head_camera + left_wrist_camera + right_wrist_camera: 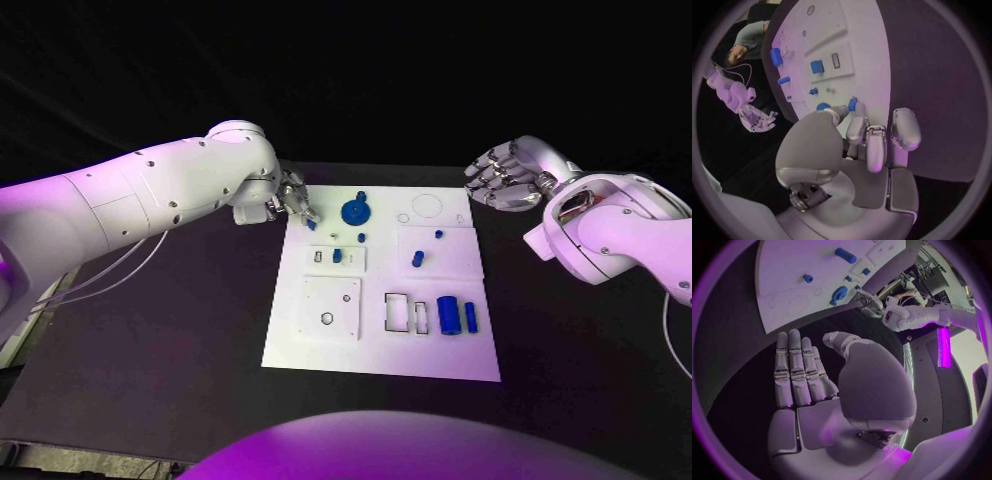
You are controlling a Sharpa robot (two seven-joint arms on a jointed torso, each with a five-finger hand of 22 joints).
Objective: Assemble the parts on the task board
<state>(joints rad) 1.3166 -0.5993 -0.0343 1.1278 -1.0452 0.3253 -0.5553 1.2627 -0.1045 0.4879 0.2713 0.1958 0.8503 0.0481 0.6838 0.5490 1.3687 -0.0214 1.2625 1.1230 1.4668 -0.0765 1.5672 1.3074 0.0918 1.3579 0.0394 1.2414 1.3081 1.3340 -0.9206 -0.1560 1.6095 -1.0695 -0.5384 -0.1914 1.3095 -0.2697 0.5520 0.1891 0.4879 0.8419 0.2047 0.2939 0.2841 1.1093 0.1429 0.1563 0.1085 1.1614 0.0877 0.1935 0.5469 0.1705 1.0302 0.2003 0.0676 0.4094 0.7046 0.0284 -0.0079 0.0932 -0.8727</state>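
Task board [382,350] sits flat in the middle of the black table [159,340], long side running away from the robot, and the blue parts are scattered over it. Starting at the left, the left hand [293,198] is low above the board's far-left corner, with its fingers [856,127] curled in by a small blue piece [852,104] right at the board's edge, so I'd call that hand still closing on the piece. Just beside it, still along the far edge, there's a round blue disc part [358,211] lying on the board. A bit nearer, around the board's middle, a small blue block [338,256] stands in a little raised white plate, and a short blue peg [417,258] stands on the square plate next to it. Toward the near-right corner, a fat blue cylinder [450,315] and a thinner blue bar [472,318] lie side by side, next to two rectangular slots. Over on the right, the right hand [502,177] hovers just off the board's far-right corner, palm flat, fingers [795,370] straight and side by side, holding nothing at all.
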